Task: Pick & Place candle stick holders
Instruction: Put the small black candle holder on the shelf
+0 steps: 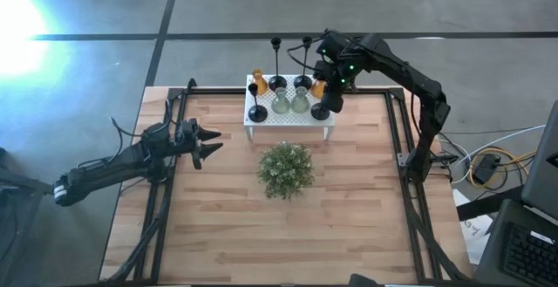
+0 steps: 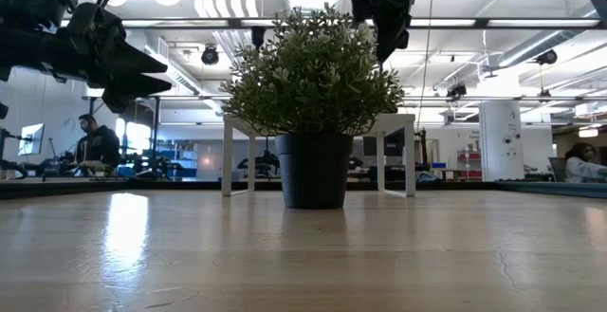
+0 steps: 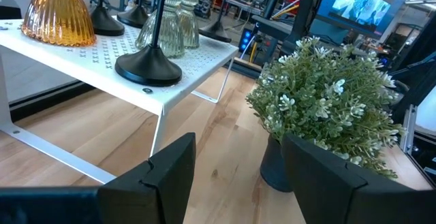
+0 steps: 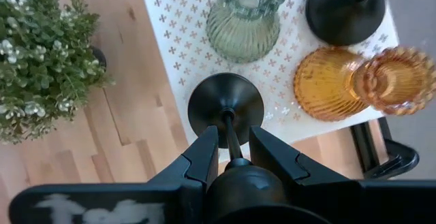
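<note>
The right gripper (image 4: 228, 149) hangs over the right front corner of the white perforated stand (image 1: 290, 118), its two fingers clenched on the thin stem of a black candle stick holder (image 4: 225, 101) whose round base rests on the stand's top. The wrist view looks straight down the stem, which passes between the finger pads with the holder's dark cup just below the camera.

The rest of the set shares the stand: a pale greenish glass holder (image 4: 243, 21) just left of the gripped one, an amber glass holder (image 4: 330, 83) beside it at the stand's right end, and another black base (image 4: 344, 11) at the back. In the high view two tall black stems rise at the rear edge, and another amber and black pair stands at the left end.

The left gripper (image 1: 207, 145) waits over the table's left side, well apart from the stand, fingers spread and empty. A bushy green plant (image 1: 285, 168) in a dark pot sits in front of the stand.

No brand or readable writing shows on any holder (the pale marks on the right wrist housing are too blurred to read).
</note>
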Robot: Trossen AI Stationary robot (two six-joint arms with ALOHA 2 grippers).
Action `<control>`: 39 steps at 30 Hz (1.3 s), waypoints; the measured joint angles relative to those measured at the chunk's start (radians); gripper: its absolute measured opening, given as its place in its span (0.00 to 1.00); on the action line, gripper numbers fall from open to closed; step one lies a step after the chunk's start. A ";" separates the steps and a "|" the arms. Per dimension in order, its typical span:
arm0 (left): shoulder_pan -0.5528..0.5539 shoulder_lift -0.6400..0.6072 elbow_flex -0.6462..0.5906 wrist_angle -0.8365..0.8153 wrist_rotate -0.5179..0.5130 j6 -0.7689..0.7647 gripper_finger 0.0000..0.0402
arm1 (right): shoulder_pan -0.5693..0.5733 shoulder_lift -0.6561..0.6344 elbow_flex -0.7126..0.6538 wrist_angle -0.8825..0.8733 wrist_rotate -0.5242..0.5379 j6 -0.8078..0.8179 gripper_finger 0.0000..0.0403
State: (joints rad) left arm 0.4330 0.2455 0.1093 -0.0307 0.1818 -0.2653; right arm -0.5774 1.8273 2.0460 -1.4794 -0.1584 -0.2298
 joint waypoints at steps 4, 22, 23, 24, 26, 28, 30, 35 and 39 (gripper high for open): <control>0.000 0.000 0.000 0.000 0.000 0.000 0.55 | 0.000 0.007 0.000 -0.014 0.001 0.004 0.17; 0.000 0.000 0.000 0.000 0.000 0.000 0.55 | 0.001 0.029 -0.002 -0.013 0.001 0.012 0.17; 0.000 0.000 0.000 0.000 0.000 0.000 0.55 | 0.001 0.032 -0.002 -0.013 0.001 0.012 0.17; 0.000 0.000 0.000 0.000 0.000 0.000 0.55 | 0.001 0.033 -0.001 -0.013 0.001 0.011 0.17; 0.000 0.000 0.000 0.000 0.000 0.000 0.55 | 0.001 0.033 -0.001 -0.014 0.001 0.009 0.17; 0.000 0.000 0.000 0.000 0.000 0.000 0.55 | 0.001 0.033 -0.001 -0.014 0.001 0.010 0.17; 0.000 0.000 0.000 0.000 0.000 0.000 0.55 | 0.001 0.033 -0.001 -0.016 0.001 0.012 0.17; 0.000 0.000 0.000 0.000 0.000 0.000 0.55 | 0.001 0.033 -0.001 -0.021 0.001 0.012 0.17; 0.000 0.000 0.000 0.000 0.000 0.000 0.55 | 0.003 0.033 -0.001 -0.015 0.000 0.018 0.20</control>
State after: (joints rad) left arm 0.4332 0.2455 0.1093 -0.0311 0.1818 -0.2653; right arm -0.5743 1.8603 2.0453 -1.4944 -0.1589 -0.2119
